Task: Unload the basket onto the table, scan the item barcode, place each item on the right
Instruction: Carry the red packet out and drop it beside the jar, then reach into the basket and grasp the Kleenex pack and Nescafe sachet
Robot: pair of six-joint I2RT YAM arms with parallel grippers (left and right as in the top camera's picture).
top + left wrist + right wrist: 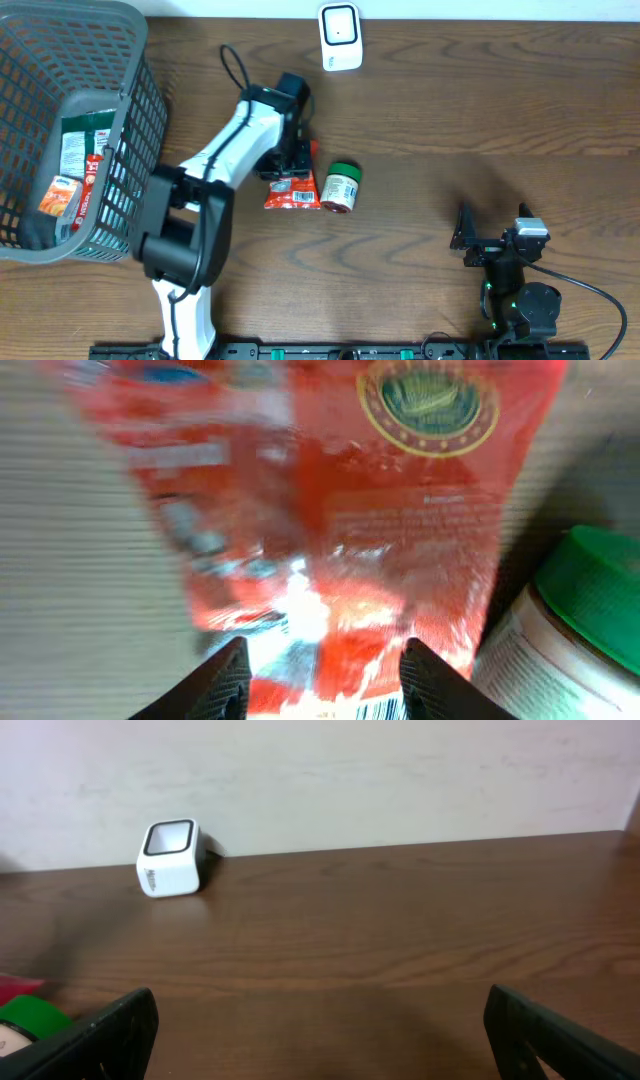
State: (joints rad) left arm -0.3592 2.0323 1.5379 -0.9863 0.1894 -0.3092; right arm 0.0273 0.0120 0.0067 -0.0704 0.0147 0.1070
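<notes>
The item, a red foil packet, lies flat on the wooden table next to a small jar with a green lid. My left gripper hangs just over the packet's far end. In the left wrist view its fingers stand apart with the blurred packet filling the gap and a strip of barcode showing low between them; the left gripper is open. The jar sits at the right. The white scanner stands at the table's back edge. My right gripper rests open at the front right, empty.
A grey wire basket at the left holds several packets. The right wrist view shows the scanner against the wall and the jar's green lid at the far left.
</notes>
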